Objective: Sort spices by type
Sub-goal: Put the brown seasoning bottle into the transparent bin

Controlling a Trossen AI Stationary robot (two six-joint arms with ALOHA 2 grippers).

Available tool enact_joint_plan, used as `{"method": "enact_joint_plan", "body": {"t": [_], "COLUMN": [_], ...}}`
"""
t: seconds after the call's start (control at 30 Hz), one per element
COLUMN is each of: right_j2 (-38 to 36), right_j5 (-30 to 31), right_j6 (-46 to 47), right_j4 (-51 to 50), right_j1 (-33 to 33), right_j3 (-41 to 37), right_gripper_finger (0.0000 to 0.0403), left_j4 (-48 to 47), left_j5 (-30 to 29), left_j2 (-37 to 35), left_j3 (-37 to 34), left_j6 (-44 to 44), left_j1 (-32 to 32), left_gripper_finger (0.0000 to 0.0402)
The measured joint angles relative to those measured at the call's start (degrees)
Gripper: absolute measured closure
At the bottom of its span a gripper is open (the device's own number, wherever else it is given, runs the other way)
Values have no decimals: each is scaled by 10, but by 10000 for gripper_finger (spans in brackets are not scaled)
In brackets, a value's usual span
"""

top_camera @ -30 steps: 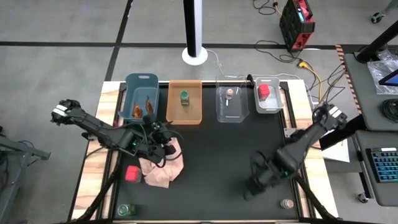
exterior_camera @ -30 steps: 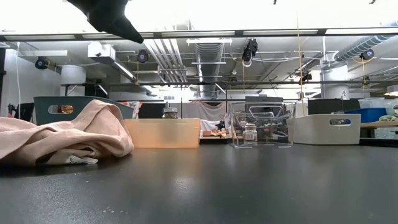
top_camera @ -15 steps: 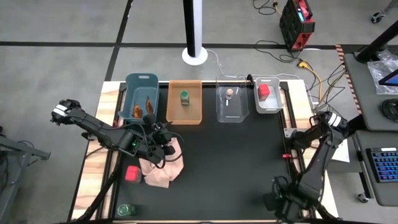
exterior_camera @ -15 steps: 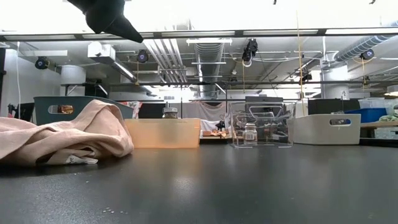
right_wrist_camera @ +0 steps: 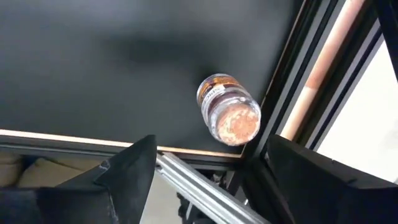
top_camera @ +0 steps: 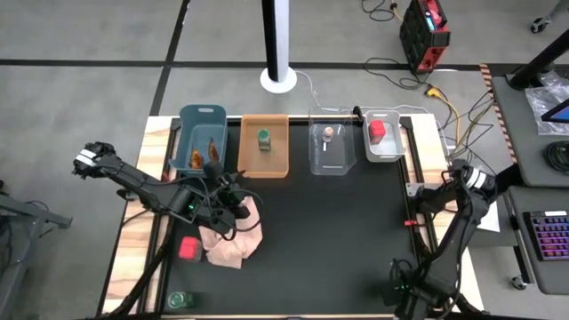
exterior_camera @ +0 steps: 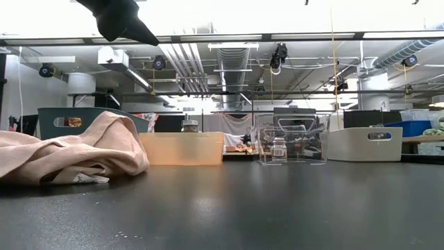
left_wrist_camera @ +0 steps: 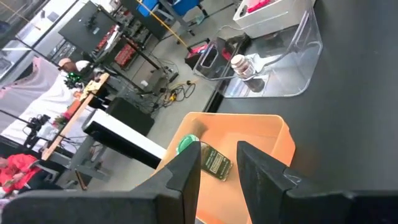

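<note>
The black table top (top_camera: 329,231) carried four bins in a row along its far edge. The teal plastic bin (top_camera: 201,135) held orange-brown foil packets (top_camera: 204,155). Next to it, the orange translucent bin (top_camera: 265,145) held a green-capped jar (top_camera: 264,139). The clear plastic bin (top_camera: 331,142) held a tiny tan-lidded jar (top_camera: 329,133), and the white bin (top_camera: 383,136) at the right end held a red boxy container (top_camera: 377,129).

A crumpled pink cloth (top_camera: 233,236) lay on the table's left part, in front of the teal and orange bins. Just beside its left edge, on the black table top, sat another red boxy container (top_camera: 188,247). A second green-capped jar (top_camera: 180,300) stood near the front left corner, well apart from the bins.

The left gripper (top_camera: 238,201) hung over the far edge of the cloth, raised clear of the table. Its fingers (left_wrist_camera: 186,177) stood a narrow gap apart with nothing between them. Past them, the wrist view looked onto the orange and clear bins.

The right gripper (right_wrist_camera: 208,171) was at the table's front right corner, low beside the metal frame (right_wrist_camera: 205,199). Its fingers (right_wrist_camera: 134,168) were spread wide and released. Between and beyond them another tiny tan-lidded jar (right_wrist_camera: 227,109) lay tilted at the black surface's edge, close to the frame rail, untouched by either finger.
</note>
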Motion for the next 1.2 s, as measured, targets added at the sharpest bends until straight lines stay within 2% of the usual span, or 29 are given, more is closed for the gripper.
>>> {"method": "enact_joint_plan", "body": {"t": [0.37,0.53,0.93,1.2], "right_j2": [6,9,9,8], "right_j5": [-1,-36,-47,-51], "right_j6": [-6,-32,-22,-19], "right_j4": [6,10,22,35], "right_j1": [13,13,14,14], "right_j3": [-15,-19,-26,-35], "right_gripper_finger": [106,110,84,90], "left_j4": [3,4,5,5], "left_j5": [-1,-1,-1,-1], "left_j2": [0,0,0,0], "left_j3": [0,0,0,0], "left_j6": [2,4,4,4], "left_j1": [0,0,0,0], "left_gripper_finger": [312,312,312,313]}}
